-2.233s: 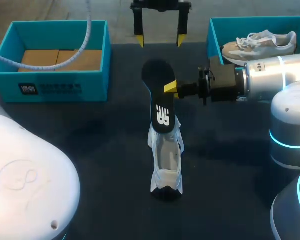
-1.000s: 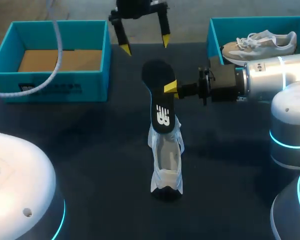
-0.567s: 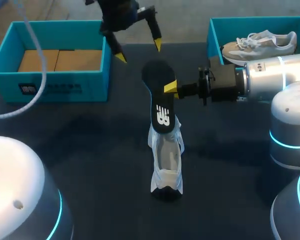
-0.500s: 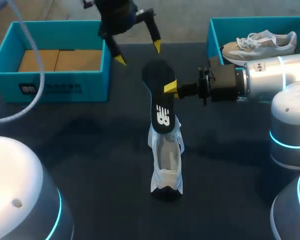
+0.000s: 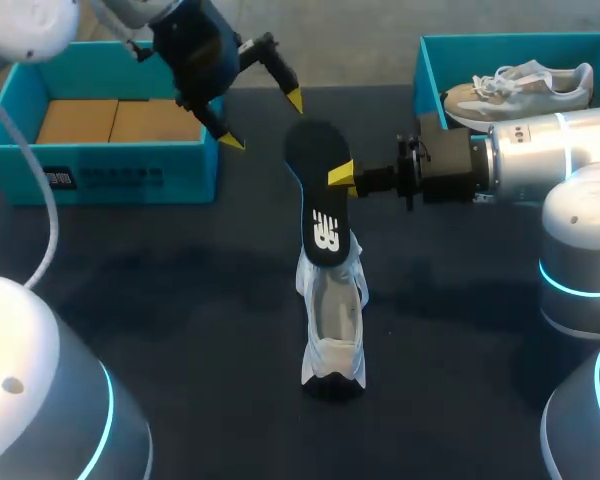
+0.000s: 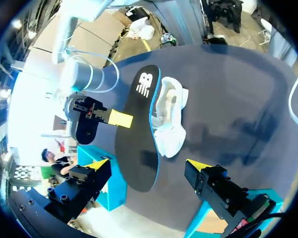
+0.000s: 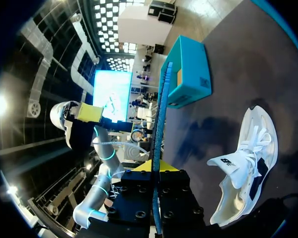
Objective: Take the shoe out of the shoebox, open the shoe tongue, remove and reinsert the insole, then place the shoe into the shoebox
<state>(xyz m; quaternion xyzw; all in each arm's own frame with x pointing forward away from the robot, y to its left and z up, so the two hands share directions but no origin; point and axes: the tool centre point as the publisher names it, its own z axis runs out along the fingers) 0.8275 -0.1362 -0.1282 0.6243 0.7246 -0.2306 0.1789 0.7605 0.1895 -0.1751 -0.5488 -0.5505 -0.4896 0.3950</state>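
Observation:
A white shoe (image 5: 332, 320) lies on the dark table, toe away from me. Its black insole (image 5: 320, 195) is lifted out, held in the air clear of the shoe. My right gripper (image 5: 342, 178) is shut on the insole's edge, coming in from the right. In the right wrist view the insole (image 7: 159, 139) runs edge-on out of the shut gripper (image 7: 156, 171), with the shoe (image 7: 244, 166) beside it. My left gripper (image 5: 262, 121) hangs open and tilted over the table's far part, left of the insole's far end. In the left wrist view the insole (image 6: 137, 134) and shoe (image 6: 170, 123) lie ahead of the open gripper (image 6: 148, 166).
A teal shoebox (image 5: 110, 180) with brown cardboard inside stands at the far left. A second teal box (image 5: 420, 70) at the far right holds another pale shoe (image 5: 520, 85). The left box (image 7: 186, 72) also shows in the right wrist view.
My left arm has swung left and toward me from the far edge, its open gripper tilting as it went. The right gripper, insole and shoe have not moved.

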